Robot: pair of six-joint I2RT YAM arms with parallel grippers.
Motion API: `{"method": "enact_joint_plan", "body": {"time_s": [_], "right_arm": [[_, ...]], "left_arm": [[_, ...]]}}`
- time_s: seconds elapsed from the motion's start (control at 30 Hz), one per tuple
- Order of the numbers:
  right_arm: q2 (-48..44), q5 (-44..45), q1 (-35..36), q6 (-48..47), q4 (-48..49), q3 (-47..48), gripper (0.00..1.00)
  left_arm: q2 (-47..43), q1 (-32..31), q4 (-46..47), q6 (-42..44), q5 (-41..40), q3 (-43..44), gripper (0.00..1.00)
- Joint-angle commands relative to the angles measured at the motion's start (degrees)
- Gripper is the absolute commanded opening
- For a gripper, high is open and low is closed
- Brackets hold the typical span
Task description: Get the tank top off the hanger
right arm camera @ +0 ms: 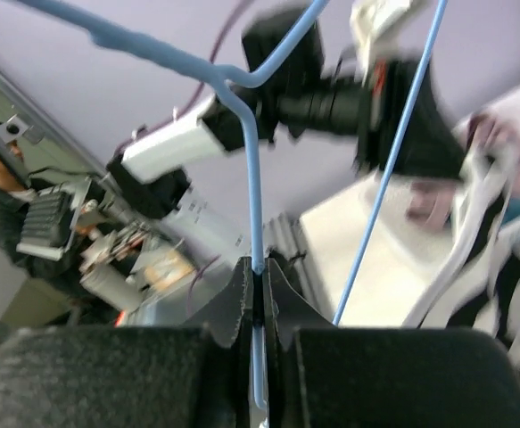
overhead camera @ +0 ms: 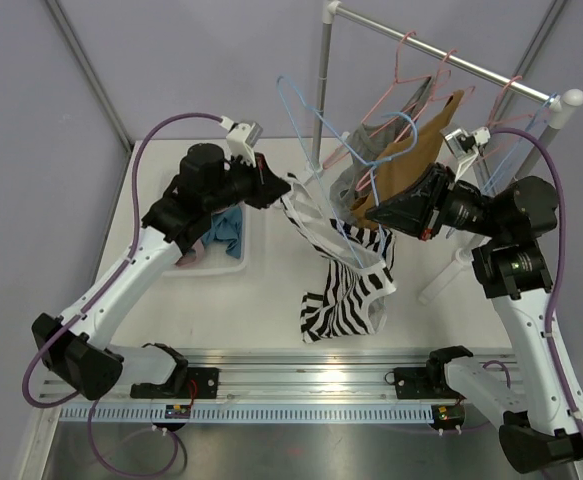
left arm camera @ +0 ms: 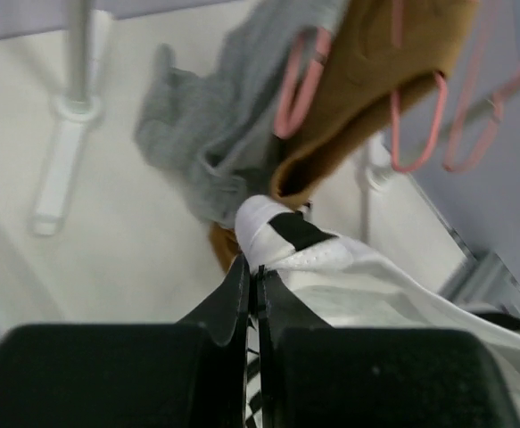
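Note:
The tank top (overhead camera: 346, 290) is black-and-white striped and droops from a light blue wire hanger (overhead camera: 302, 112) down to the table. My left gripper (overhead camera: 285, 192) is shut on the top's upper left edge; in the left wrist view the white fabric (left arm camera: 349, 272) bunches out from between the fingertips of that gripper (left arm camera: 258, 272). My right gripper (overhead camera: 373, 213) is shut on the hanger's wire, and the right wrist view shows the blue hanger (right arm camera: 253, 178) running straight into the closed right gripper (right arm camera: 258, 269), with the tank top (right arm camera: 500, 254) at the right edge.
A clothes rack (overhead camera: 451, 60) at the back right carries pink hangers (overhead camera: 411, 60), a brown garment (overhead camera: 411, 150) and a grey one (overhead camera: 366, 150). A white bin (overhead camera: 233, 262) holding clothes sits under my left arm. The rack's post (left arm camera: 79, 53) stands on the table.

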Motion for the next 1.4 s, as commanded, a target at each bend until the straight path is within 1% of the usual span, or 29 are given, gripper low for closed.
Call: {"method": "enact_joint_plan", "body": {"time_s": [0.0,0.07,0.1,0.13,0.17,0.23,0.27,0.3,0.37,0.4,0.43,0.47,0.5,0.53,0.57,0.6,0.63,0.67,0.77,0.8,0.83,0.9,1.0,1.07,1.1,1.13,1.23,1.27,1.37], "right_arm": [[2.10,10.44,1.98,8.59,28.45,-0.45,0.00],[2.98,13.71,4.00,7.81,35.17,-2.38,0.00],[3.68,15.90,4.61,7.02,40.60,-2.74,0.00],[3.95,17.23,4.88,6.32,41.87,-2.92,0.00],[3.95,18.81,5.06,3.96,42.23,-2.66,0.00],[3.08,24.60,5.06,0.35,41.27,-2.74,0.00],[2.20,27.58,5.32,-4.19,41.18,-3.53,0.00],[0.28,32.66,5.41,-6.32,41.88,-4.49,0.00],[-1.49,36.04,5.67,-13.06,43.72,-7.74,0.00],[-2.71,37.10,5.67,-13.89,42.60,-8.27,0.00],[-3.51,38.50,5.67,-14.25,39.63,-7.84,0.00],[-4.21,40.51,5.67,-14.25,29.77,-6.62,0.00],[-5.26,40.97,5.67,-14.08,23.32,-4.87,0.00],[-5.62,41.23,5.59,-14.51,16.20,0.54,0.00],[-5.97,41.85,5.67,-15.82,9.43,3.38,0.00],[-6.67,43.59,5.59,-15.92,-3.08,8.28,0.00],[-7.20,44.92,5.58,-17.14,-8.60,10.42,0.00],[-7.91,46.23,5.58,-16.98,-13.35,12.09,0.00],[-10.63,56.49,5.58,-14.44,-34.06,17.99,0.00],[-11.85,58.44,5.58,-13.91,-37.45,20.09,0.00],[-12.48,59.77,5.58,-13.38,-40.61,21.15,0.00],[-13.71,62.66,5.59,-12.50,-47.11,22.39,0.00],[-14.42,64.00,5.67,-11.62,-50.92,22.83,0.00],[-13.46,63.13,5.67,-10.48,-52.15,23.10,0.00],[-13.01,62.25,5.59,-10.21,-52.07,23.01,0.00],[-12.49,60.24,5.67,-10.04,-51.55,22.92,0.00],[-9.68,59.78,5.67,-9.16,-51.55,23.71,0.00],[-8.89,59.69,5.67,-9.07,-50.33,23.63,0.00],[-7.74,60.04,5.67,-8.63,-46.98,22.31,0.00]], "left_arm": [[-6.12,-0.11,11.69,1.83,21.43,-5.97,0.00],[-7.45,-1.51,14.86,4.27,27.59,-10.62,0.00],[-8.15,-2.39,13.13,6.21,26.31,-11.08,0.00],[-8.25,-4.40,11.03,7.71,22.56,-11.17,0.00],[-8.25,-4.85,7.79,8.16,13.82,-12.13,0.00],[-7.64,-4.60,5.48,6.24,8.57,-13.36,0.00],[-7.55,-4.59,5.47,6.14,7.85,-14.24,0.00],[-7.46,-4.59,5.90,5.97,9.50,-16.34,0.00],[-8.07,-4.59,10.37,3.51,13.62,-19.24,0.00],[-8.59,-4.59,11.96,2.46,13.56,-21.87,0.00],[-9.03,-4.68,12.84,0.53,12.25,-22.59,0.00],[-9.13,-4.68,12.42,-0.01,7.89,-23.03,0.00],[-8.78,-4.68,11.28,-0.53,4.62,-22.52,0.00],[-7.82,-4.59,7.88,-2.11,-2.72,-21.90,0.00],[-7.20,-4.59,6.10,-2.56,-5.49,-21.11,0.00],[-6.58,-4.59,4.78,-2.82,-7.52,-20.49,0.00],[-6.14,-4.59,3.55,-3.70,-10.41,-19.88,0.00],[-5.62,-4.59,3.36,-3.97,-11.22,-19.87,0.00],[-4.82,-4.59,3.10,-4.67,-13.42,-19.87,0.00],[-4.30,-4.59,2.75,-4.67,-13.51,-19.70,0.00],[-4.03,-4.59,2.40,-4.58,-13.43,-19.52,0.05],[-3.85,-4.59,2.13,-4.67,-12.64,-19.35,0.09],[-4.46,-4.68,1.34,-4.67,-11.23,-19.00,0.24],[-4.91,-4.77,-0.15,-4.67,-11.05,-18.30,0.48],[-5.43,-4.86,-2.25,-4.32,-11.14,-17.86,0.55],[-5.78,-5.12,-3.14,-3.97,-11.84,-17.42,0.67],[-8.59,-5.82,-7.26,-3.00,-14.21,-16.36,0.87],[-9.38,-6.00,-8.15,-2.83,-15.17,-16.01,0.99],[-12.81,-6.18,-12.54,-2.30,-17.29,-14.87,0.99]]}}
